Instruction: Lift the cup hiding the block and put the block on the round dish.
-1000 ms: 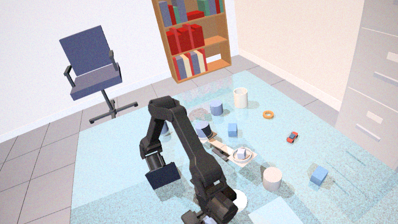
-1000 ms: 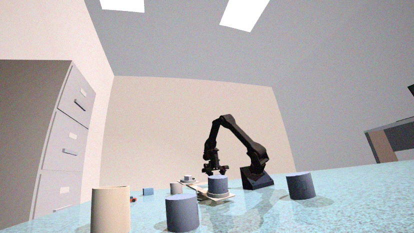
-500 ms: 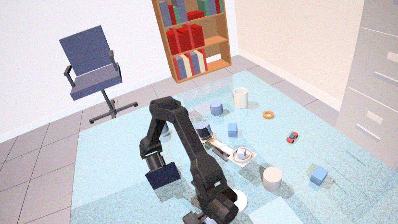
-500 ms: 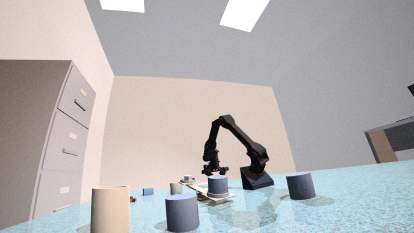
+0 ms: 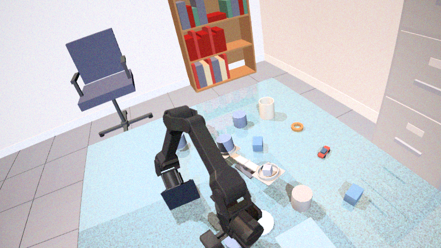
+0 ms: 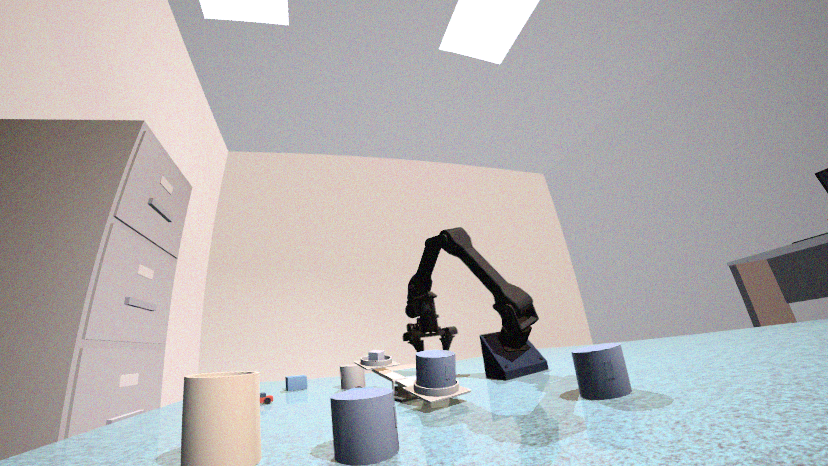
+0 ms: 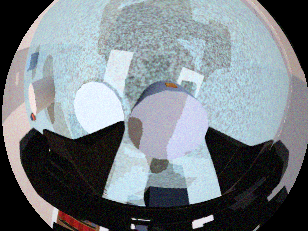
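The balance (image 5: 245, 162) (image 6: 389, 376) is tilted, its block end higher. The pale block (image 5: 267, 170) (image 6: 376, 354) lies uncovered in the ring on that end. One blue-grey cup (image 5: 225, 143) (image 6: 435, 369) stands on the low end. The lifted cup (image 5: 231, 243) (image 7: 167, 124) is off the balance, below my gripper (image 6: 432, 344) (image 7: 165, 125). The gripper is open, with gaps between both fingers and the cup in the wrist view. The white round dish (image 5: 267, 222) (image 7: 98, 106) lies beside this cup, with nothing seen on it. The arm covers part of it in the top view.
A pinkish cylinder (image 5: 301, 198) (image 6: 352, 377) stands between the dish and a blue block (image 5: 353, 193). Another blue block (image 5: 257, 143) is beside the balance. Blue-grey cylinders (image 5: 239, 119) (image 6: 602, 371), a cream cup (image 5: 266, 108) (image 6: 220, 419) and a red car (image 5: 324, 151) are farther off. A pale sheet (image 5: 305, 237) lies near the dish.
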`<act>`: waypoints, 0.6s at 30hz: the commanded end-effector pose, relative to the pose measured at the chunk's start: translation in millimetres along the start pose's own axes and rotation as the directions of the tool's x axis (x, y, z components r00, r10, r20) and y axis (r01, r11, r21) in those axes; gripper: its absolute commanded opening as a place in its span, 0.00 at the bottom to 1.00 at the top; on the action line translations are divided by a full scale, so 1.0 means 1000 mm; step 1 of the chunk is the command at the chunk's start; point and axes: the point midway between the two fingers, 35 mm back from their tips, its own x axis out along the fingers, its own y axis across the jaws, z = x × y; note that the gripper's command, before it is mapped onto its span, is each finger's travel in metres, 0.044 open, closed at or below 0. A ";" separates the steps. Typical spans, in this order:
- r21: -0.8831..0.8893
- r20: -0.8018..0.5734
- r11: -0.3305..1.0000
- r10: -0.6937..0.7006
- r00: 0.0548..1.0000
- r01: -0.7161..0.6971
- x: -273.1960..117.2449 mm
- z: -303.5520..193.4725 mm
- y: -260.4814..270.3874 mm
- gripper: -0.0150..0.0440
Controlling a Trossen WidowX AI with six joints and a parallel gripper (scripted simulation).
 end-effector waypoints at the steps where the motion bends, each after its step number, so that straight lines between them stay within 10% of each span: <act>1: -0.006 0.034 1.000 0.002 0.999 -0.002 -0.030 0.003 0.000 1.00; 11: -0.095 0.046 0.995 -0.023 0.999 0.027 -0.049 -0.014 0.057 0.69; 18: -0.308 0.054 0.951 -0.006 0.999 0.022 -0.071 -0.044 0.146 0.69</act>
